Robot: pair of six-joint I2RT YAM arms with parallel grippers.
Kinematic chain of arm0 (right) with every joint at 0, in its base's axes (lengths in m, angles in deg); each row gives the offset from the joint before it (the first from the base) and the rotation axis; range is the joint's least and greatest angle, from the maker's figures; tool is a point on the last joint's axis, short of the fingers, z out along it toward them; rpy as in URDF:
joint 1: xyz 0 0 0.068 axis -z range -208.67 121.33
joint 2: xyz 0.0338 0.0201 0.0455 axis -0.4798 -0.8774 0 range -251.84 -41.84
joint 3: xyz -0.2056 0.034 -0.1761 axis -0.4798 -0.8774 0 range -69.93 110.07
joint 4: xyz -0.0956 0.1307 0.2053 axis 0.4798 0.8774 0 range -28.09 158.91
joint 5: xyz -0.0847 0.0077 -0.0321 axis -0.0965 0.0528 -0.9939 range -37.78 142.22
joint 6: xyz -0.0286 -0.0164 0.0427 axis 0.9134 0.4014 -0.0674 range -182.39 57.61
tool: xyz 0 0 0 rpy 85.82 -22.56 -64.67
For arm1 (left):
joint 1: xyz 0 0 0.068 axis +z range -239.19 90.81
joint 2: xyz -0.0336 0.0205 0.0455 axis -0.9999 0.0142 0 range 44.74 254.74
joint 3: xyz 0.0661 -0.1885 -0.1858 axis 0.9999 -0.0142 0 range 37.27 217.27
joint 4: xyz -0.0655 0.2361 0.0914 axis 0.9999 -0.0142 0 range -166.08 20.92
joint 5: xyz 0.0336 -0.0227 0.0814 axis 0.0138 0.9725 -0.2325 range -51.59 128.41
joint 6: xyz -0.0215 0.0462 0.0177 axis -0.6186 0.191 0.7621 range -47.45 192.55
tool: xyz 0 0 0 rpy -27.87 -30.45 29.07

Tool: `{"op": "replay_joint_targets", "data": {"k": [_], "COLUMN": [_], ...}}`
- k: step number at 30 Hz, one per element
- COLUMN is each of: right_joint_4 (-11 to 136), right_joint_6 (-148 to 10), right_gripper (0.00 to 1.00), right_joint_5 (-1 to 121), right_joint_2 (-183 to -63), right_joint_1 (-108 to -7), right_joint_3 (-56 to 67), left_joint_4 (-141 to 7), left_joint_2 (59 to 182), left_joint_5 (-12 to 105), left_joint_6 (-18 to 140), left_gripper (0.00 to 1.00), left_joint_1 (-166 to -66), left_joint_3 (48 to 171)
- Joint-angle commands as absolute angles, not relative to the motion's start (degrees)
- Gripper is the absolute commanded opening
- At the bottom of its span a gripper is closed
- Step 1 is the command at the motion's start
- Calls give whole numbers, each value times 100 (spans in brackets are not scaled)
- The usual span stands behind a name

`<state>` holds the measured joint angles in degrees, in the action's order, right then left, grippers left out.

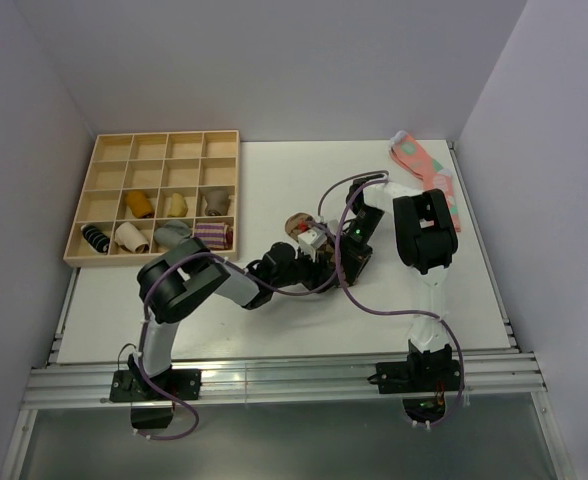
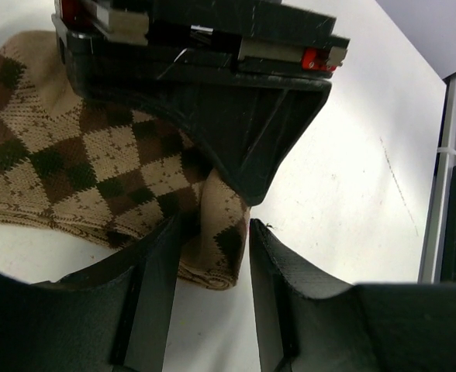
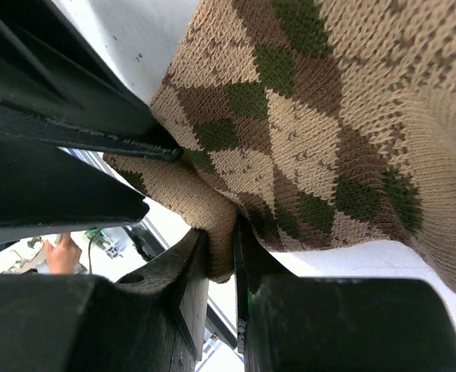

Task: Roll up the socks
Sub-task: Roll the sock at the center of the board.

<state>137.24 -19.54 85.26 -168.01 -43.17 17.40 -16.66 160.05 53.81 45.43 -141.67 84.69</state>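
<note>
From above I see the left gripper (image 1: 304, 252) and the right gripper (image 1: 324, 240) meeting at the argyle sock (image 1: 296, 222). In the left wrist view, the left gripper is clamped on the sock's folded edge. In the right wrist view, the right gripper pinches a fold tightly between its fingers (image 3: 185, 298).

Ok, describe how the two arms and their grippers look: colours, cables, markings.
The left arm and right arm have bulky black joint housings joined by white links, on black bases. A purple cable runs along each. The left gripper and right gripper have matte black, flat-faced fingers; the right gripper's housing carries small red patches.
</note>
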Motion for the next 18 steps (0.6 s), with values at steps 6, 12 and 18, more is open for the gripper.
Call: {"op": "replay_joint_targets", "data": {"k": [6, 12, 18], "right_joint_4": [13680, 13618, 13232], "right_joint_6": [-1932, -1897, -1985], "right_gripper": [0, 0, 14], "right_joint_5": [8360, 8386, 8386], "right_joint_2": [-16937, -16911, -16631], "right_joint_1": [-4335, -4326, -4309], "right_joint_3": [1796, 1717, 1462], "left_joint_4": [-1582, -1951, -2960], "left_joint_2": [16172, 16322, 16278], "left_joint_5": [5423, 5230, 4747], "left_joint_6": [4688, 4487, 4144], "left_gripper": [41, 23, 0], "left_joint_1": [-14218, -14218, -14297], "left_joint_3": [8648, 8842, 9114]}}
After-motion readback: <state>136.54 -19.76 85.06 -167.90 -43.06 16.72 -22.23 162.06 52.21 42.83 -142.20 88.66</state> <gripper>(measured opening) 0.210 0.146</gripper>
